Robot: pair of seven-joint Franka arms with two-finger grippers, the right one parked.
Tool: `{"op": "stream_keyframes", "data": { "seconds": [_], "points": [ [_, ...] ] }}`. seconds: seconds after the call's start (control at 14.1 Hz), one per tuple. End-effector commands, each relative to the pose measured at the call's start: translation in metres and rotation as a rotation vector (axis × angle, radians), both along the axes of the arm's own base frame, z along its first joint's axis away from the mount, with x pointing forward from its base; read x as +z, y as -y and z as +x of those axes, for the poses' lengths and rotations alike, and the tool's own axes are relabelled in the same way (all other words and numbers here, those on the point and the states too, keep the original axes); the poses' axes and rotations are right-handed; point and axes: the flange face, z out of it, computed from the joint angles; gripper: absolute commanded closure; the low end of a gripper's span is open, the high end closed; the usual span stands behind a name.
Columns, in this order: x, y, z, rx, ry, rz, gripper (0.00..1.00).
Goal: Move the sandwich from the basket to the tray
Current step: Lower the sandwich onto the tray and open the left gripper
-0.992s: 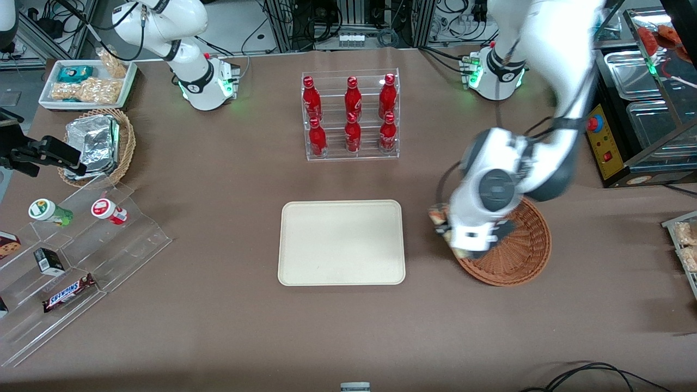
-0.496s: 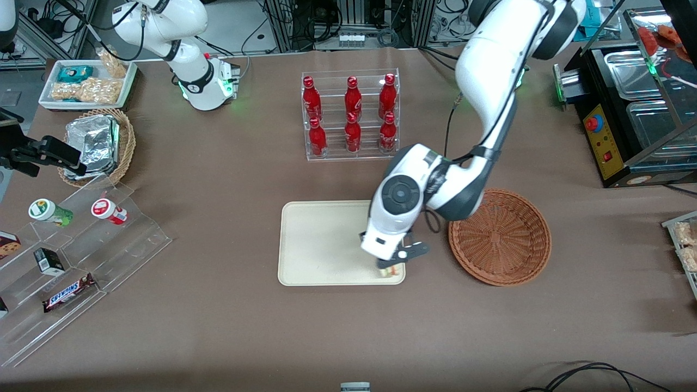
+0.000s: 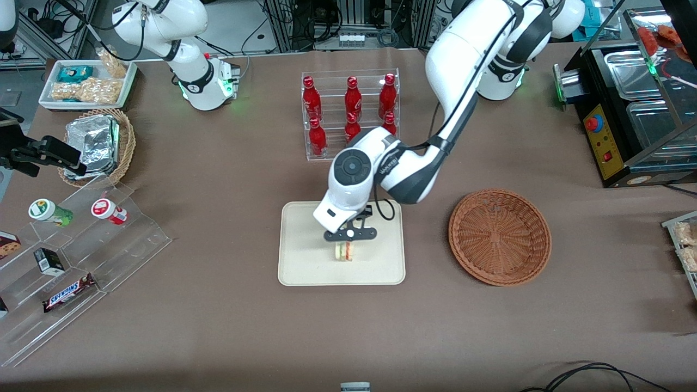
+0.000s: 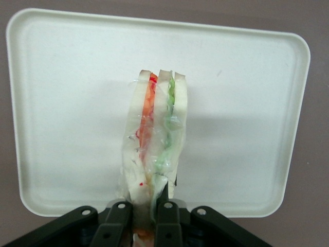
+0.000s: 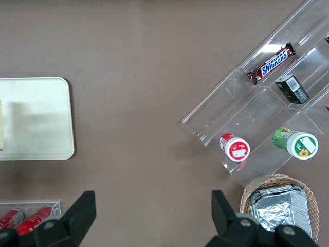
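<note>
Brown table (image 3: pixel 218 305): pincer (image 3: pixel 348 241) w/ sandwich (image 4: pixel 154 144) over tray (image 3: pixel 305 261)

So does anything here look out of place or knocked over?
Nothing stands out. The hand holds the wrapped sandwich edge-on over the tray, its fingers shut on it. The basket sits empty and upright beside the tray, and the red bottles stand straight in their rack.

Front overhead and close wrist views share the tray (image 3: pixel 305 261).
</note>
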Motion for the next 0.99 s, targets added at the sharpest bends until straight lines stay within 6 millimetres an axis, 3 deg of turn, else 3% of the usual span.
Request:
{"op": "stream_keyframes", "data": {
  "seconds": [0.0, 0.43, 0.5, 0.57, 0.64, 0.71, 0.92],
  "points": [
    [-0.011, 0.01, 0.006, -0.007, 0.04, -0.023, 0.85],
    [-0.041, 0.014, 0.009, 0.036, 0.042, -0.035, 0.81],
    [-0.044, 0.014, 0.009, 0.036, 0.042, -0.036, 0.72],
    [-0.044, 0.015, 0.009, 0.04, 0.042, -0.038, 0.45],
    [-0.037, 0.015, 0.009, 0.06, 0.044, -0.039, 0.08],
    [-0.017, 0.013, 0.01, 0.077, 0.052, -0.041, 0.0],
    [0.05, -0.002, 0.008, 0.074, 0.037, -0.01, 0.0]
  ]
}}
